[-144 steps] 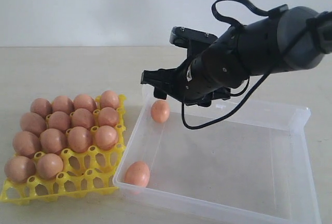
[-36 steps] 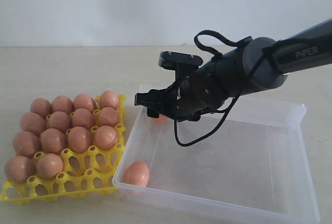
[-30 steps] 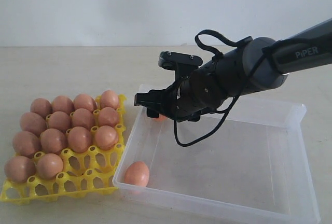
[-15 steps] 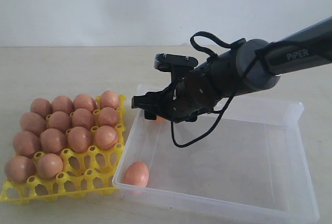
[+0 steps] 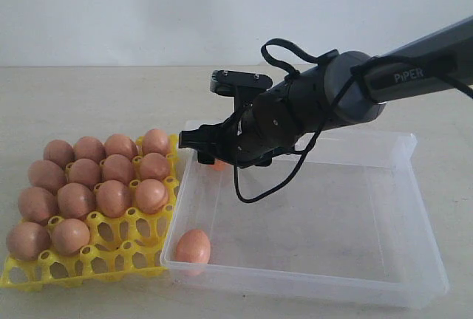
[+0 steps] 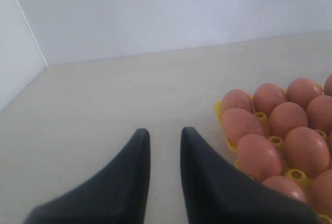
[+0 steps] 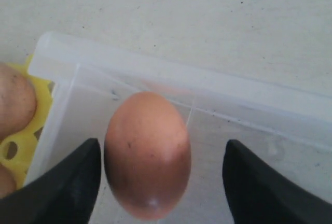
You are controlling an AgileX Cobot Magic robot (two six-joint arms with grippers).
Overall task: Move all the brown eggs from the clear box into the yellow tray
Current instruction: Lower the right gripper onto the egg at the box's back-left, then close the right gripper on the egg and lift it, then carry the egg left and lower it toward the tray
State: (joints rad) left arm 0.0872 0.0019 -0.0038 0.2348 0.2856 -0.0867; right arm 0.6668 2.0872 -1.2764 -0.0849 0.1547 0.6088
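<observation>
One of the brown eggs (image 7: pixel 148 154) lies in the far left corner of the clear box (image 5: pixel 310 282). The right gripper (image 5: pixel 198 149) straddles it with jaws spread wide and grasping nothing, one jaw just beside the shell. Seconds ago the egg was in plain sight from outside; now it shows only as a sliver behind the lowered arm. A second egg (image 5: pixel 193 247) rests in the near left corner. The box has turned slightly, its right end sitting farther left. Fourteen eggs still fill the yellow tray (image 5: pixel 111 256) on the surface (image 5: pixel 89 97). The left gripper (image 6: pixel 162 130) hangs over bare surface beside the tray, jaws a narrow gap apart and empty.
</observation>
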